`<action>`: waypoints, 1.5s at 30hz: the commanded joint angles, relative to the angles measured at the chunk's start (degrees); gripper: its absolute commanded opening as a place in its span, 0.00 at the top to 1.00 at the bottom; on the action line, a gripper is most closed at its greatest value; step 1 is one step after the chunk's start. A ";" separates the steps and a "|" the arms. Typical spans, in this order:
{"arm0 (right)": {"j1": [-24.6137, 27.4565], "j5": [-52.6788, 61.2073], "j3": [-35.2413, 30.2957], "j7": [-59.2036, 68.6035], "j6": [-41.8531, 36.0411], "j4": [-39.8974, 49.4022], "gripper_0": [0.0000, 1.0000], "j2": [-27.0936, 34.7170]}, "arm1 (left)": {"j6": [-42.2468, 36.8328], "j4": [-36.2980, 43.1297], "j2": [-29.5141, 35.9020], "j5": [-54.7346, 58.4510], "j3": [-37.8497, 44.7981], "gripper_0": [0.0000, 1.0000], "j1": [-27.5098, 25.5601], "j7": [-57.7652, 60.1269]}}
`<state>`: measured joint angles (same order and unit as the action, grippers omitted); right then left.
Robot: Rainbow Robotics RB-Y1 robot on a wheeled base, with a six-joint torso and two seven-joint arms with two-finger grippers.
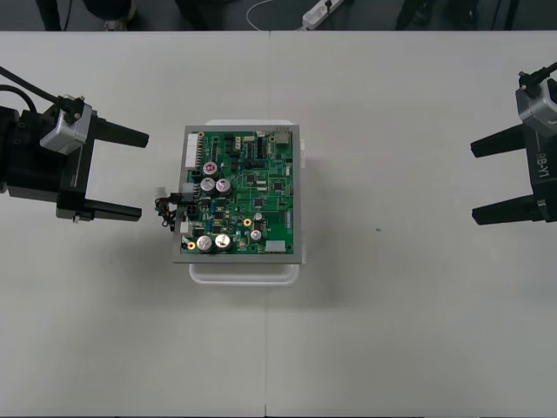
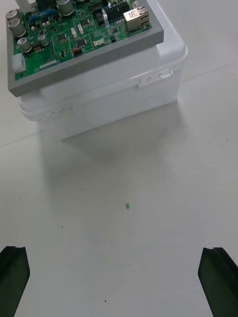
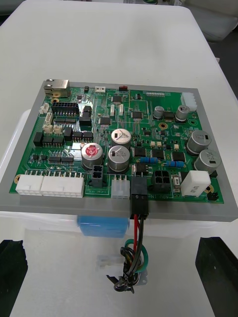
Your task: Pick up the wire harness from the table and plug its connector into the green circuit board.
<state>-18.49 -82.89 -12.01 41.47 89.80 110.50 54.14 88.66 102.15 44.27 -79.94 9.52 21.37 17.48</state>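
Observation:
The green circuit board [image 1: 244, 193] sits on its white base [image 1: 244, 271] at the table's middle. The harness's black plug [image 3: 138, 197] is seated in a connector at the board's left edge. Its red, black and green wires [image 3: 136, 247] hang off that edge, curling down to the socket end [image 1: 164, 212] beside the base. My left gripper [image 1: 122, 174] is open, just left of the board, with empty fingers [image 3: 218, 275] either side of the wires and apart from them. My right gripper [image 1: 492, 178] waits open at the far right, facing the board [image 2: 74, 34].
A blue latch [image 3: 101, 225] shows on the base under the board's edge. A tiny green speck [image 1: 378, 230] lies on the table between the board and the right gripper. Cables and a power strip [image 1: 318, 13] lie on the dark floor beyond the far edge.

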 commanded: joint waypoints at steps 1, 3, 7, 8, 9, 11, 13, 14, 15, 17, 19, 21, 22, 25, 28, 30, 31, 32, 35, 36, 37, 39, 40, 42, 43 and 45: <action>0.74 0.89 -2.14 -3.76 0.20 0.60 0.00 -0.79 | 1.34 1.57 0.37 0.75 -0.38 0.00 1.66 0.19; 0.91 0.45 -2.14 -4.03 0.20 0.95 0.00 -0.79 | 1.34 1.57 0.37 0.75 -0.38 0.00 1.66 0.19; 1.79 -1.83 -2.14 -4.29 0.20 2.88 0.00 -0.79 | 1.34 1.57 0.37 0.75 -0.38 0.00 1.66 0.19; 1.97 -2.27 -2.14 -4.29 0.20 3.67 0.00 -0.79 | 1.34 1.57 0.37 0.75 -0.38 0.00 1.66 0.19; 2.05 -2.45 -2.14 -4.03 0.20 4.38 0.00 -0.79 | 1.34 1.57 0.37 0.75 -0.38 0.00 1.66 0.19; 2.05 -2.45 -2.05 -3.94 0.20 4.99 0.00 -0.79 | 1.34 1.57 0.37 0.75 -0.38 0.00 1.66 0.19; 2.05 -2.45 -2.05 -4.38 0.20 5.34 0.00 -0.79 | 1.34 1.57 0.37 0.75 -0.38 0.00 1.66 0.19; 2.05 -2.53 -2.05 -4.46 0.20 5.52 0.00 -0.79 | 1.34 1.57 0.37 0.75 -0.38 0.00 1.66 0.19; 2.05 -2.53 -2.05 -4.55 0.20 5.61 0.00 -0.79 | 1.34 1.57 0.37 0.75 -0.38 0.00 1.66 0.19; 2.05 -2.62 -2.05 -5.17 0.20 6.75 0.00 -0.79 | 1.34 1.57 0.37 0.75 -0.38 0.00 1.66 0.19; 2.05 -2.62 -2.05 -5.70 0.20 7.28 0.00 -0.79 | 1.34 1.57 0.37 0.75 -0.38 0.00 1.66 0.19; 2.05 -2.71 -2.05 -7.45 0.20 7.36 0.00 -0.79 | 1.34 1.57 0.37 0.75 -0.38 0.00 1.66 0.19; 2.05 -2.80 -2.05 -8.42 0.20 7.36 0.00 -0.79 | 1.34 1.57 0.37 0.75 -0.38 0.00 1.66 0.19; 2.05 -3.85 -2.05 -12.29 0.20 7.36 0.00 -0.79 | 1.34 1.57 0.37 0.75 -0.38 0.00 1.66 0.19; 2.05 -4.38 -2.05 -13.08 0.20 7.19 0.00 -0.79 | 1.34 1.57 0.37 0.75 -0.38 0.00 1.66 0.19; 2.05 -4.56 -2.05 -12.81 0.20 7.19 0.00 -0.79 | 1.34 1.57 0.37 0.75 -0.38 0.00 1.66 0.19; 2.05 -4.56 -2.05 -12.73 0.20 7.19 0.00 -0.79 | 1.34 1.57 0.37 0.75 -0.38 0.00 1.66 0.19; 1.97 -4.56 -2.14 -12.81 0.20 7.19 0.00 -0.79 | 1.34 1.57 0.37 0.75 -0.38 0.00 1.66 0.19; 2.05 -4.56 -2.14 -12.81 0.20 7.19 0.00 -0.79 | 1.34 1.57 0.37 0.75 -0.38 0.00 1.66 0.19; 2.05 -4.64 -2.05 -12.73 0.20 7.19 0.00 -0.79 | 1.34 1.57 0.37 0.75 -0.38 0.00 1.66 0.19; 2.14 -4.64 -2.05 -12.64 0.20 7.01 0.00 -0.79 | 1.34 1.57 0.37 0.75 -0.38 0.00 1.66 0.19; 2.32 -4.64 -2.05 -12.64 0.20 6.93 0.00 -0.79 | 1.34 1.57 0.37 0.75 -0.38 0.00 1.66 0.19; 2.41 -4.64 -2.05 -12.90 0.20 6.93 0.00 -0.79 | 1.34 1.57 0.37 0.75 -0.38 0.00 1.66 0.19; 2.41 -4.64 -2.05 -12.90 0.20 6.93 0.00 -0.79 | 1.34 1.57 0.37 0.75 -0.38 0.00 1.66 0.19; 2.41 -4.64 -2.05 -12.90 0.20 6.93 0.00 -0.79 | 1.34 1.57 0.37 0.75 -0.38 0.00 1.66 0.19; 2.41 -4.64 -2.05 -12.90 0.20 6.93 0.00 -0.79 | 1.34 1.57 0.37 0.75 -0.38 0.00 1.66 0.19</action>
<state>-16.83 -87.24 -12.01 27.84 89.80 116.36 54.13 88.66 102.16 44.27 -79.94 9.52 21.37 17.47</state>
